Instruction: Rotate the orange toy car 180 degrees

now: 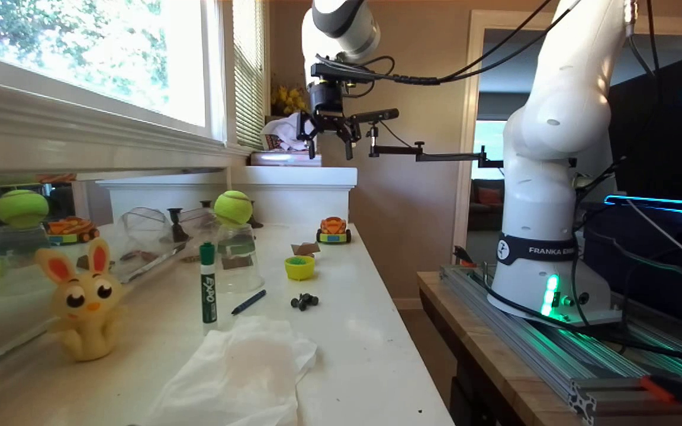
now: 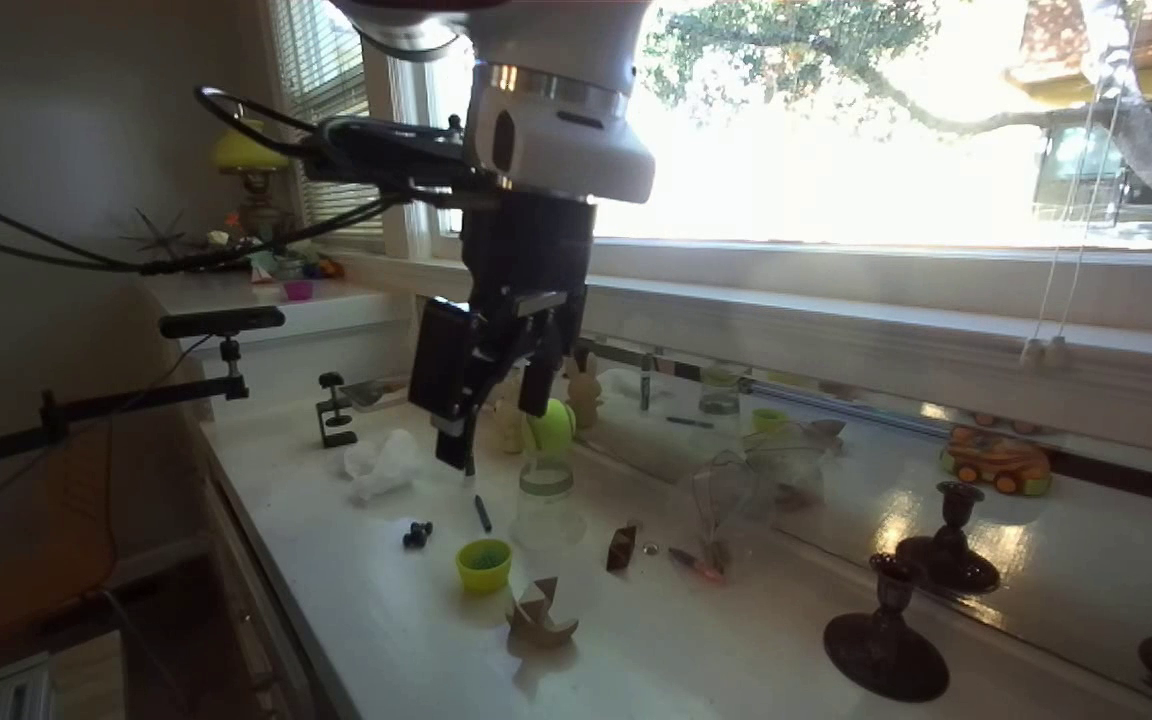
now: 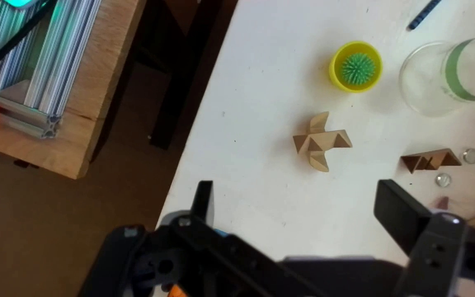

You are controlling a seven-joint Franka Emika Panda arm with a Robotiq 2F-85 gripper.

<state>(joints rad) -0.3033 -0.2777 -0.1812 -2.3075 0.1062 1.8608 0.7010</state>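
Well, the orange toy car (image 1: 334,229) with dark wheels sits on the glossy white counter (image 1: 356,337) near its open edge, whole to my eye in an exterior view. In an exterior view I catch it only as a reflection in the long wall mirror (image 2: 866,510), between three and four o'clock, and in the wrist view just a scrap of orange peeks out at seven o'clock. The black two-fingered gripper (image 1: 330,155) hangs in the air at twelve o'clock from the car, its fingers (image 3: 402,214) spread wide, white counter showing between them. Between seven and eight o'clock from the car sits a bright yellow cup (image 1: 299,271); the wrist view looks straight down on the green spiky ball (image 3: 357,68) inside it, and on two clear round pieces (image 3: 443,180) beside a folded brown strip (image 3: 429,159). Just past nine, a yellow-green tennis ball (image 1: 233,207) tops a clear tapering tumbler (image 1: 237,269), and farther off, between eight and nine, a pale yellow bunny figure (image 1: 87,316) sits upright.
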